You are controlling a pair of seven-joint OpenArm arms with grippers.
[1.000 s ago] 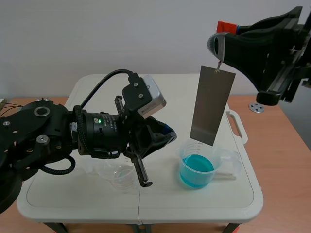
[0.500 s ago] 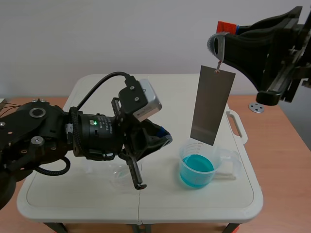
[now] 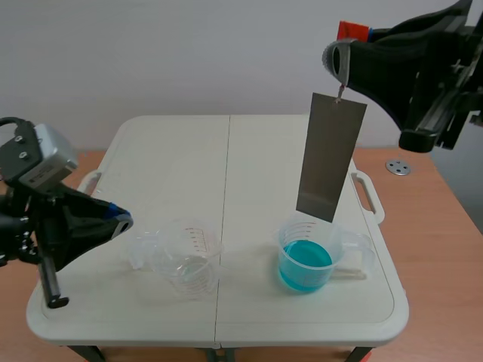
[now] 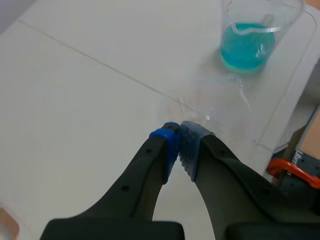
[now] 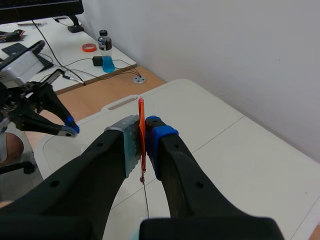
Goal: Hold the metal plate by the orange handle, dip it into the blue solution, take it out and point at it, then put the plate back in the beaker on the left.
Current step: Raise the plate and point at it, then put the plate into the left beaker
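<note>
A grey metal plate (image 3: 330,157) hangs from a thin hook under its orange handle (image 3: 352,31), just above the beaker of blue solution (image 3: 305,256). My right gripper (image 3: 341,59) is shut on the orange handle (image 5: 142,131), seen edge-on between its pads. An empty clear beaker (image 3: 185,258) stands left of the blue one. My left gripper (image 3: 119,219) is shut on nothing at the table's left edge, apart from the empty beaker. In the left wrist view the shut gripper (image 4: 178,135) points toward the faint empty beaker (image 4: 210,107), with the blue beaker (image 4: 248,42) beyond.
The white folding table (image 3: 173,151) has handles at both sides. A small metal disc (image 3: 398,167) lies on the wooden desk to the right. The right wrist view shows a desk in the background with a bottle (image 5: 105,50) and a tape roll (image 5: 89,47).
My left arm has pulled back from near the plate to the table's left edge, uncovering the empty beaker. The right gripper and the hanging plate have barely moved.
</note>
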